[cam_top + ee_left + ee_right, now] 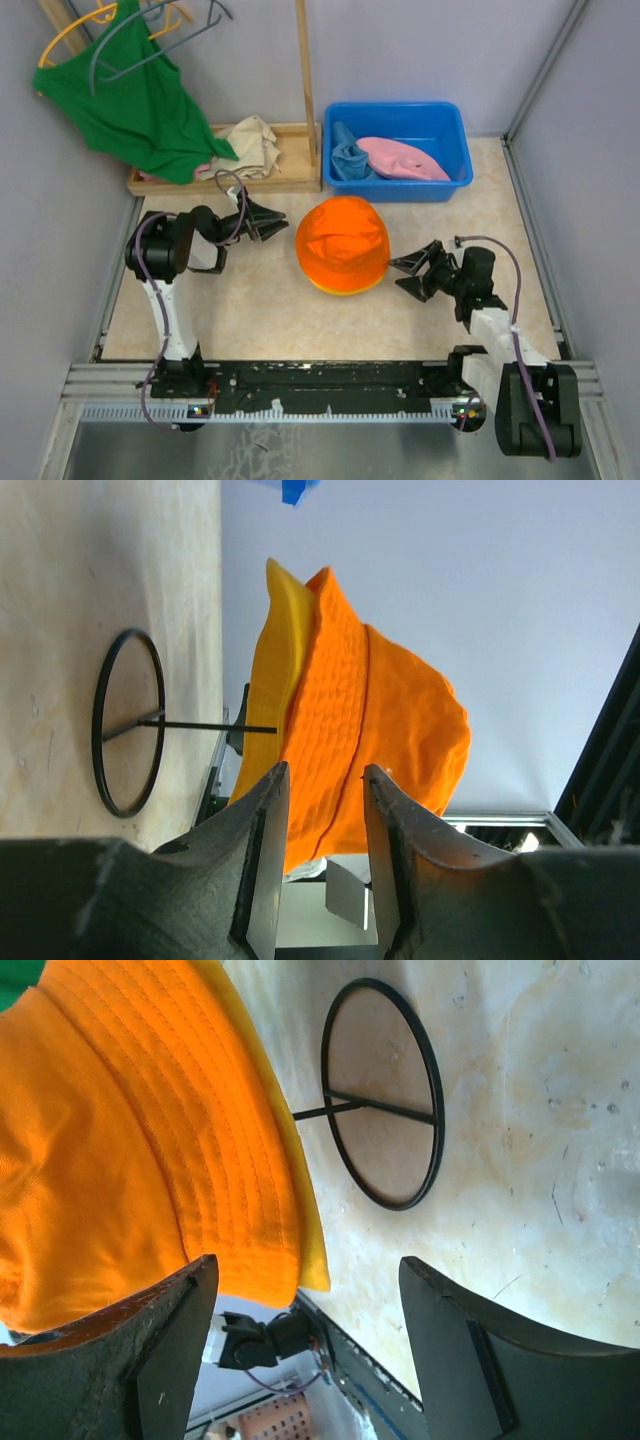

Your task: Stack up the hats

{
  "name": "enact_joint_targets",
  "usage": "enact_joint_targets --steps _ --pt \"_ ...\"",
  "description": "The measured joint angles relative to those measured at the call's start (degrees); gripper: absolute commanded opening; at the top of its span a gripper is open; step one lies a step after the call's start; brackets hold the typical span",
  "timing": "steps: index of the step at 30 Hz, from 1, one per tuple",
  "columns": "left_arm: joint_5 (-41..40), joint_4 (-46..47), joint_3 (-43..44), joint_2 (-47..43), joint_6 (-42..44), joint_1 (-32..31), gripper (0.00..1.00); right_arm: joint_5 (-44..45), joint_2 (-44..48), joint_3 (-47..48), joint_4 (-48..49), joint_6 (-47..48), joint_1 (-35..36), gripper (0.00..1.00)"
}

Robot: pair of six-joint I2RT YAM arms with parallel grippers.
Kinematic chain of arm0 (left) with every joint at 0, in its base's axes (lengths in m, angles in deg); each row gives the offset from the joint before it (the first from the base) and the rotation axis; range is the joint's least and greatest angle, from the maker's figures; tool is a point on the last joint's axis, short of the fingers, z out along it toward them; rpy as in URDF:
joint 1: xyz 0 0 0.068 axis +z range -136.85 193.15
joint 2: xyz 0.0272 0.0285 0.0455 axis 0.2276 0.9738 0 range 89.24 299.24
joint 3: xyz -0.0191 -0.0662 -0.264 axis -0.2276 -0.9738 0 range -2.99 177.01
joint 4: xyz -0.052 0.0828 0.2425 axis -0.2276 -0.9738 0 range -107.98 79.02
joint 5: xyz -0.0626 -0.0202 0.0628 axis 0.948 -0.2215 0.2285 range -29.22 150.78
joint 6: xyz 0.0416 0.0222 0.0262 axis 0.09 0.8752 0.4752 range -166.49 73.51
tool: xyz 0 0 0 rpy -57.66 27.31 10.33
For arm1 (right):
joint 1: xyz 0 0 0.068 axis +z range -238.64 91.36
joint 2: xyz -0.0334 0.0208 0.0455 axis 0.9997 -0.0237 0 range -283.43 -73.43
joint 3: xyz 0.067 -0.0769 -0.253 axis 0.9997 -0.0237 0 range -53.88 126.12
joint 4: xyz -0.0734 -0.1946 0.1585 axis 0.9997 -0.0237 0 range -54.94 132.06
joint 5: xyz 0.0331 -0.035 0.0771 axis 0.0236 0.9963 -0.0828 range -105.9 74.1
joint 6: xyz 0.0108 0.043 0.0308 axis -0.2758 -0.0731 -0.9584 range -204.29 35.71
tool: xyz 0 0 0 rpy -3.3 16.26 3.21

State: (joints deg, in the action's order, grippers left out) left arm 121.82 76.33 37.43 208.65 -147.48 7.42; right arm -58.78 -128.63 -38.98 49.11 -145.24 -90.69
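- The bin (395, 190) stands at the far edge of the desk (250, 310), right of centre, and holds the pink hat (405, 158) and blue hat (350, 160), touching.
- The orange hat (342, 240) sits over the yellow hat (345, 290) mid-desk.
- The right gripper (398, 275), released and empty, is just right of the stack. The pink hat lies beyond it, long axis left-right; this arm looks nearer.
- The left gripper (278, 222), released and empty, is just left of the stack.

A green tank top (130, 105) is seen hung at the far left corner, with a yellow hanger (70, 30) and a grey hanger (140, 50) at its top; a beige cloth (250, 145) is crumpled in a shallow wooden tray (290, 182) below it; a wooden post (305, 70) is stood upright in the tray; a blue bin (400, 108) is set just right of the tray; a black wire ring (385, 1107) with a crossbar is laid flat on the pale, stained tabletop (260, 310).
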Motion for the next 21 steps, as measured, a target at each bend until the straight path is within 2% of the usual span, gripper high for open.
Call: enact_joint_targets --steps 6,10,13,17,21 --pt "0.7 0.0 7.5 5.0 -2.6 -0.4 0.44 0.3 2.6 -4.8 8.6 -9.1 1.6 0.73" --pt "1.1 0.0 11.6 7.6 -4.0 -1.4 0.44 2.1 1.9 -5.1 13.1 -12.5 6.9 0.73" --pt "1.2 0.0 14.3 9.5 -5.0 -2.8 0.44 3.4 -1.2 -5.1 16.8 -13.9 10.2 0.70" --pt "1.2 -0.1 16.6 11.0 -6.0 -4.6 0.43 5.2 -2.6 -5.1 17.3 -14.1 10.6 0.62" --pt "1.2 0.0 17.3 11.3 -6.5 -5.4 0.43 6.8 -2.3 -4.6 15.6 -13.2 10.4 0.37"
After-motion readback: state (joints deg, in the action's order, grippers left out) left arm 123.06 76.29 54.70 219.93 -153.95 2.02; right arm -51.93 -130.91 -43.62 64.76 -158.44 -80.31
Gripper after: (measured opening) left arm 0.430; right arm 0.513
